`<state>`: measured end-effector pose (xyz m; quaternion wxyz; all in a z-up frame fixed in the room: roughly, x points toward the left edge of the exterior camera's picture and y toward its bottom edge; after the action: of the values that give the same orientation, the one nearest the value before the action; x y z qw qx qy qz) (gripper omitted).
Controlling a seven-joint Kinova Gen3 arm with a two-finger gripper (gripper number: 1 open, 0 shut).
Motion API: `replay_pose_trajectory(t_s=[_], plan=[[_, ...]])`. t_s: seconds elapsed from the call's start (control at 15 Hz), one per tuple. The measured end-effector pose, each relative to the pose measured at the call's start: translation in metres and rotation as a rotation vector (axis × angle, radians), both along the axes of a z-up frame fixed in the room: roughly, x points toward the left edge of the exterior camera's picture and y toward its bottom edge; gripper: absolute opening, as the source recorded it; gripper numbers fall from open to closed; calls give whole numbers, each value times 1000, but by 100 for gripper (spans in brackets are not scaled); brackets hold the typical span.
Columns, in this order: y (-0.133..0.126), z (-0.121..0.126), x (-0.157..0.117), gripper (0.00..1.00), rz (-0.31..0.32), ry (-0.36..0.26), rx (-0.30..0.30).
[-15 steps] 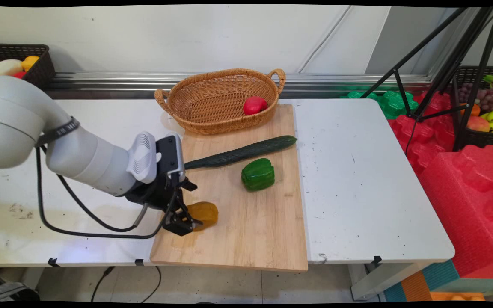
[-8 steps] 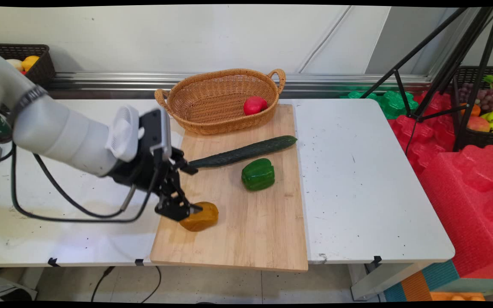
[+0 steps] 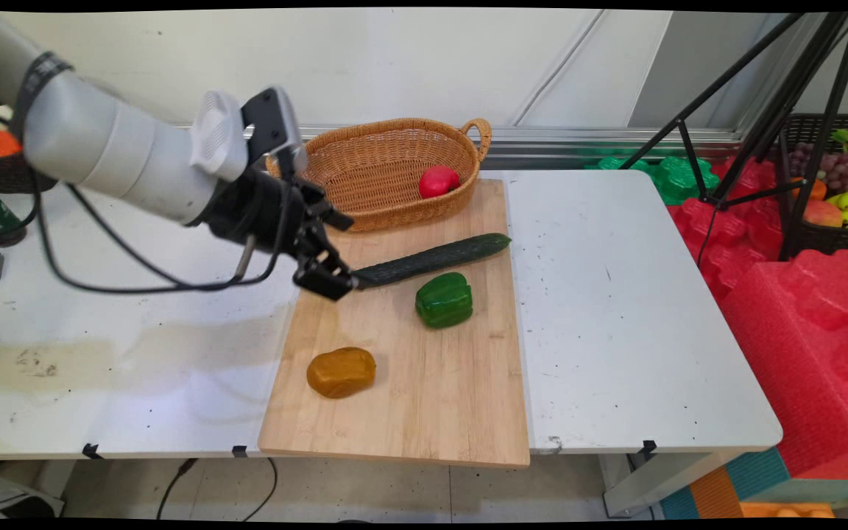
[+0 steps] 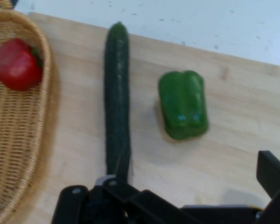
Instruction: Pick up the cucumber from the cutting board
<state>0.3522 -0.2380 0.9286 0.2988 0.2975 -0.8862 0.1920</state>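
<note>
My gripper (image 3: 334, 280) hangs open and empty above the left end of a long dark cucumber (image 3: 431, 259) on the wooden board (image 3: 431, 412). In the hand view the cucumber (image 4: 117, 98) runs straight up from the left finger (image 4: 111, 181), while the gripper (image 4: 190, 173) spans wide toward the right finger (image 4: 270, 169). A green bell pepper (image 3: 444, 299) lies just right of the cucumber, seen in the hand view as the pepper (image 4: 183, 104). A brown potato-like lump (image 3: 341, 372) rests alone on the board's near left part.
A wicker basket (image 3: 350, 199) stands at the board's far end with a red fruit (image 3: 438, 181) inside, and the basket wall (image 4: 18, 140) fills the hand view's left. A black tripod (image 3: 762, 110) and red foam (image 3: 799, 324) are beyond the table's right edge.
The gripper has left the brown lump, risen, and travelled toward the far side to the cucumber's left end. The lump stays where it was on the board.
</note>
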Motion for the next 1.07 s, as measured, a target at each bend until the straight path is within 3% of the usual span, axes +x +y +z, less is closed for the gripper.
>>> replay_pose_trajectory(t_s=[0.47, 1.07], plan=[[-69, -23, -11, 100, 81, -76, 11], [-133, -91, -34, 100, 103, -161, 106]])
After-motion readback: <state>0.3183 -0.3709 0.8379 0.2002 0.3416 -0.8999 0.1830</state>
